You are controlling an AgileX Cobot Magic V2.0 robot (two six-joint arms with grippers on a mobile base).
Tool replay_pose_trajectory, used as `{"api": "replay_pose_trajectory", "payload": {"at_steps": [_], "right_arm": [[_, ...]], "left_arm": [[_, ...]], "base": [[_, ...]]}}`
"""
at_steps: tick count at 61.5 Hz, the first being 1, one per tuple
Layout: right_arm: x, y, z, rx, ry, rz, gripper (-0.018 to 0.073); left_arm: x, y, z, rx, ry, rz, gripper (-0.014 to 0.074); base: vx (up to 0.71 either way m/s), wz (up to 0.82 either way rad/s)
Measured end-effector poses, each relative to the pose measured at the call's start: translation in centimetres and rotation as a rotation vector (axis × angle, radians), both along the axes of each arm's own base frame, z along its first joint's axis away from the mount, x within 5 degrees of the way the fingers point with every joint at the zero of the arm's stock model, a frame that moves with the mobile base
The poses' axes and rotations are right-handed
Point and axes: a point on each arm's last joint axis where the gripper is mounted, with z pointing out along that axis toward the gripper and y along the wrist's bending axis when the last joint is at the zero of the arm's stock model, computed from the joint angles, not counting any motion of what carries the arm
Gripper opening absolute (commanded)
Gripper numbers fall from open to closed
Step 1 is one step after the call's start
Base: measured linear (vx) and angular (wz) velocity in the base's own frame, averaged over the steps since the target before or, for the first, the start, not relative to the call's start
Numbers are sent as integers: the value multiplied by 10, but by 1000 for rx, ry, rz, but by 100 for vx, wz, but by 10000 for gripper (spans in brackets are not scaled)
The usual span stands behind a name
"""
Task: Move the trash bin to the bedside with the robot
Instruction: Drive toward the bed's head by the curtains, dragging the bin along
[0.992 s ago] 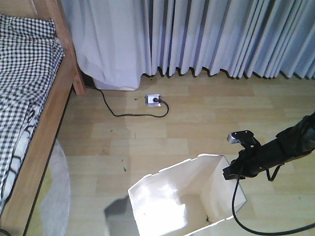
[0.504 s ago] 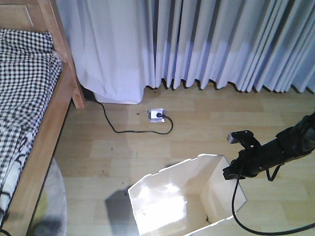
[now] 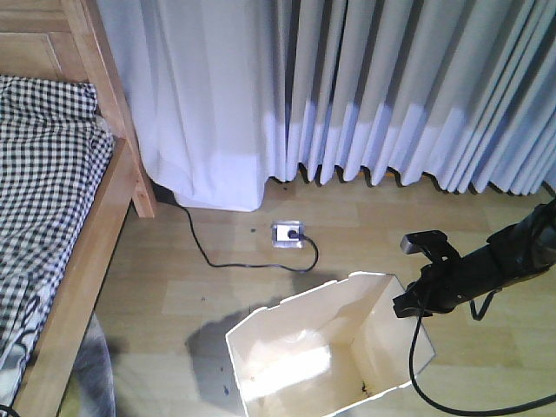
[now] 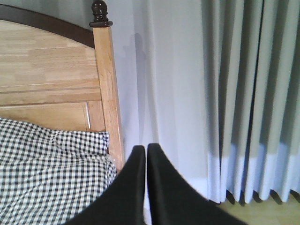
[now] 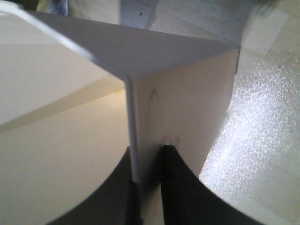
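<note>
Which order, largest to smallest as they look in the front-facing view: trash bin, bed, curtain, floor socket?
1. curtain
2. bed, though the frame cuts it off
3. trash bin, nearest the camera and cropped at the bottom
4. floor socket

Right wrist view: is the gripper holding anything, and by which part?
Yes. The right gripper is shut on the trash bin, pinching its side wall at the rim, one finger inside, one outside. The left gripper holds nothing.

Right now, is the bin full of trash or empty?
Almost empty. The bin shows its bare cream inside, with only a few dark specks near one bottom corner.
</note>
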Motion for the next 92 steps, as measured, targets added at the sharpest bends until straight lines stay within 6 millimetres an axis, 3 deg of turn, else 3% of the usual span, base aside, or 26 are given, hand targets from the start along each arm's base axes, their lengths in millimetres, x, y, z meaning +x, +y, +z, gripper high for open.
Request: {"api": "replay_pose_trajectory", "payload": {"at_steps": [49,92], "right_arm": [[0,0,0,-1,0,0,-4],[0,0,0,-1,0,0,-4]], "left_arm": [[0,0,0,0,0,0,-6],[0,0,0,0,0,0,-6]], "base": [[22,0],[3,0]]}}
